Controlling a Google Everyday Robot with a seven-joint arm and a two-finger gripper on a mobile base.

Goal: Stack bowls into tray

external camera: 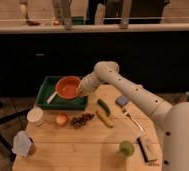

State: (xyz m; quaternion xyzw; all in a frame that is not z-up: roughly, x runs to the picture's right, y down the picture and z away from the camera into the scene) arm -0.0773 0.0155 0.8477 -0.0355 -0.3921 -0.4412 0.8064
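Note:
The red-orange bowl [67,87] hangs tilted over the right half of the dark green tray [44,86], which stands at the table's far left. My gripper [80,90] is at the bowl's right rim and is shut on it, with the white arm reaching in from the right. A white utensil [51,96] lies inside the tray, left of the bowl.
In front of the tray are a white lidded container [35,116], an apple [61,119], grapes [81,120], a banana [104,119] and a green vegetable [103,106]. A blue sponge [122,101], a fork [130,120] and a lime-green cup [126,147] lie right.

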